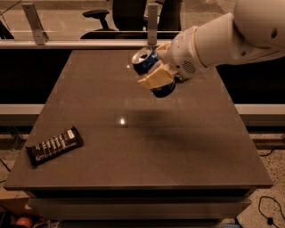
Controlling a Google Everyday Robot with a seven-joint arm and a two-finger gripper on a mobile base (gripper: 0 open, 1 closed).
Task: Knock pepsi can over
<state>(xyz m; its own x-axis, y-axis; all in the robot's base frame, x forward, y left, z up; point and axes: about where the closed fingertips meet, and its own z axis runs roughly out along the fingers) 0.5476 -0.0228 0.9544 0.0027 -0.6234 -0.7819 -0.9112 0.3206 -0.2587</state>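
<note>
The pepsi can [146,60] is dark blue with a silver top. It hangs tilted above the far middle of the dark table [178,156], its top leaning to the upper left, and its shadow falls on the tabletop below. My gripper [156,69] comes in from the right on a white arm [222,40] and is shut on the can. A cream finger [156,79] lies across the can's front.
A flat black candy bar [54,145] with white lettering lies near the table's front left corner. A metal rail [89,43] runs behind the table's far edge, with an office chair [129,13] beyond it. The table's front edge is near.
</note>
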